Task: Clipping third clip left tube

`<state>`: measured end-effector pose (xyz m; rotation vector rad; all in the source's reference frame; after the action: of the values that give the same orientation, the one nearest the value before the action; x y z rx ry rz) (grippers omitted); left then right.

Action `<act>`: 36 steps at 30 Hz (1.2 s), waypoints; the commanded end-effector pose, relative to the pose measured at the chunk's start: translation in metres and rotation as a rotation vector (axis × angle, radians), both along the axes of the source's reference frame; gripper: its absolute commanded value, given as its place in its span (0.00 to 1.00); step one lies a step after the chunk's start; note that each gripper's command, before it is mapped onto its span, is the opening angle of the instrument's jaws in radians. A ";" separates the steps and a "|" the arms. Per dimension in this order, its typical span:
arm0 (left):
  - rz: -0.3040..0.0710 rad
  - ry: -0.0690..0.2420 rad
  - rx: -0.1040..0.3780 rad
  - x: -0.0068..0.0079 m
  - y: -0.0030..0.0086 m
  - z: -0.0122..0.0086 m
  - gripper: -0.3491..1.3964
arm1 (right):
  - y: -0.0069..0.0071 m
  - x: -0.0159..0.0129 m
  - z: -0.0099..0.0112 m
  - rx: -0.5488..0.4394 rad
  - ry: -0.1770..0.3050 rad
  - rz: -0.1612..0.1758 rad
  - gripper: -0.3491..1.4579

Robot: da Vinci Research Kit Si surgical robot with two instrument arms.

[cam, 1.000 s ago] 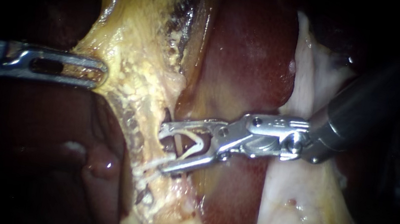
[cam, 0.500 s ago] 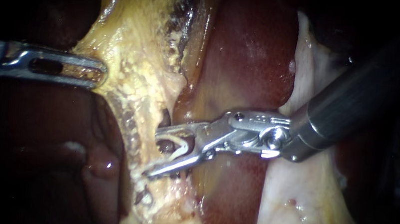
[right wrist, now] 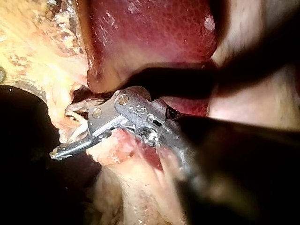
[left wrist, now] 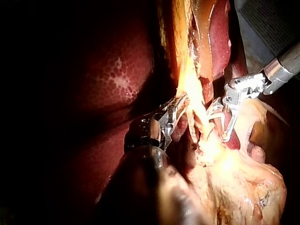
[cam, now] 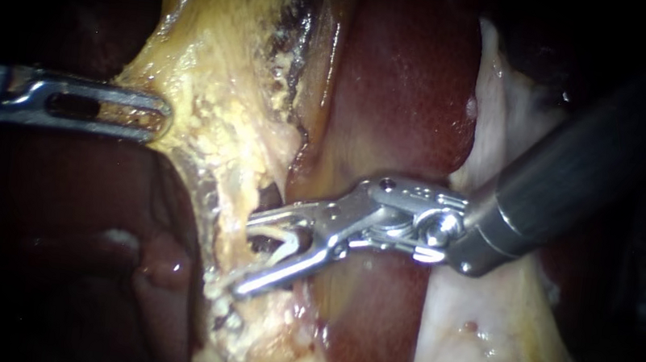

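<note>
Holding white clip in right instrument, jaws wide apart, resting on yellow tissue hiding the tube | pinching that tissue tight with left instrument, jaws clamped | risking clipping only fat, missing tube, if squeezing without seeing it

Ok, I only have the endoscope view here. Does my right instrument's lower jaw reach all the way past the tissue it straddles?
Observer: Yes. In the right wrist view the right instrument shows its lower jaw's tip poking free into the dark beyond the yellow tissue.
Operator: What sits between its jaws from there?
Observer: Only pale strands beside the clip it holds. I cannot tell them apart further.
Operator: And my left instrument's hold?
Observer: The left wrist view shows the left instrument edge-on, with both jaws closed on that yellow tissue, which is drawn taut.
</note>
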<state>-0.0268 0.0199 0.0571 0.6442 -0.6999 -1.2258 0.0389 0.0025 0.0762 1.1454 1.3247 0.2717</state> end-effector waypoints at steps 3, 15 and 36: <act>0.000 0.000 0.000 0.0000 0.0000 0.0001 0.00 | -0.0004 0.0007 0.0004 0.025 0.007 -0.002 0.49; -0.001 0.000 0.000 -0.0001 0.0000 0.0001 0.00 | -0.0004 0.0017 0.0009 0.206 0.103 -0.041 0.48; -0.001 0.001 -0.001 -0.0002 -0.0001 0.0002 0.00 | 0.0045 0.0012 0.0011 0.233 0.024 0.064 0.46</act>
<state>-0.0270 0.0198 0.0573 0.6429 -0.7000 -1.2270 0.0402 0.0069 0.0773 1.3002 1.3693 0.4733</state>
